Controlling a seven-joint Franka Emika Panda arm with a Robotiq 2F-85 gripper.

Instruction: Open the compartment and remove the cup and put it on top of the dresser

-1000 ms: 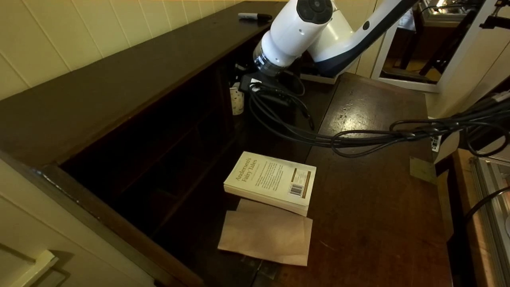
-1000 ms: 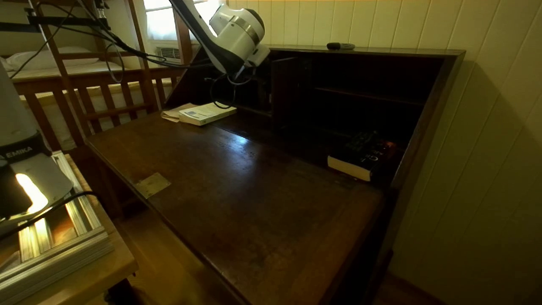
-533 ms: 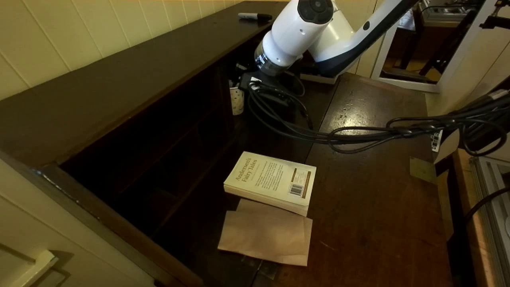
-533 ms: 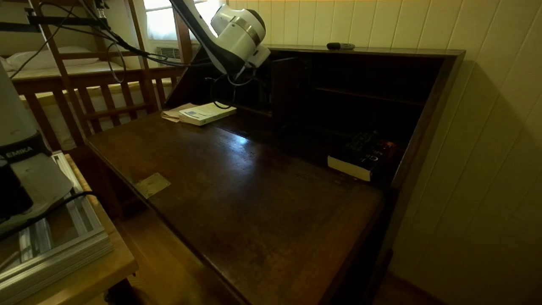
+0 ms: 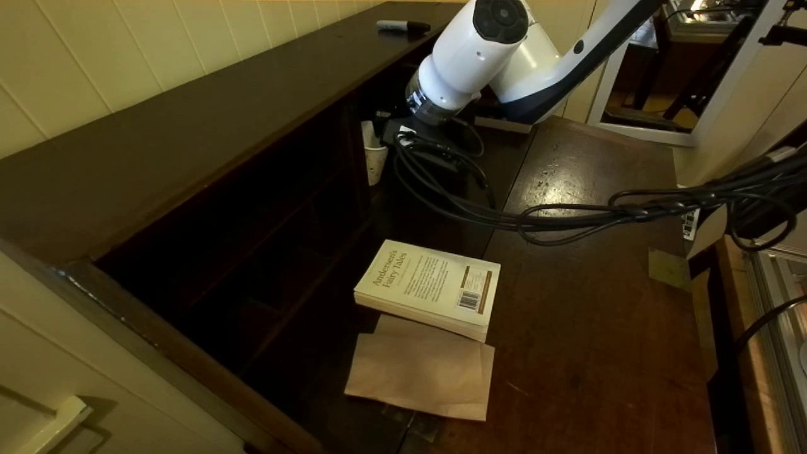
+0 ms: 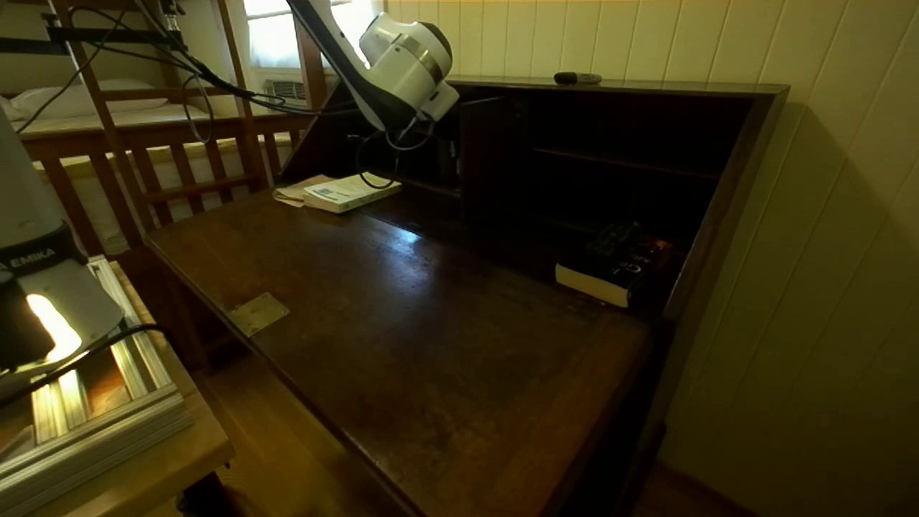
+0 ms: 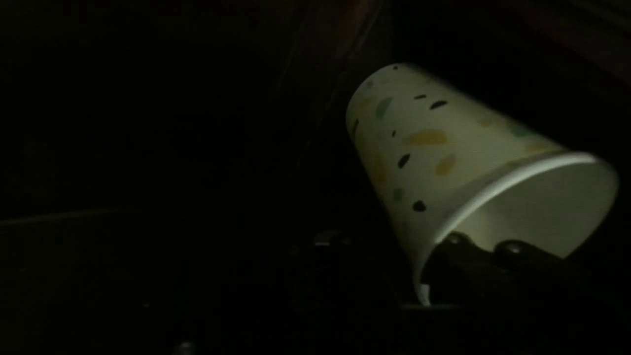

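Now, one spotted cup [image 5: 376, 166] is seen at the front of the cubbies [image 5: 277, 233] of the dresser [image 5: 189, 132]. One claw [image 7: 394, 251] is put there: one finger [image 7: 515, 249] is inside the cup's mouth and a dim one is outside, but it cannot be told, in the dark, if the cup is pinched. One compartment door [image 6: 484, 158] is swung out from the dresser, just beside the claw, so room is tight. On the dresser's worktop [image 6: 402, 345], one pale book [image 5: 429, 287] is laid, brown paper [image 5: 419, 375] right next to it, and one black book [image 6: 617, 262] near the dresser's slanted side. From both to the worktop's front edge, wide flat wood is seen. On the dresser's top, one marker [image 5: 403, 26] is set near the edge, with lots of room left.
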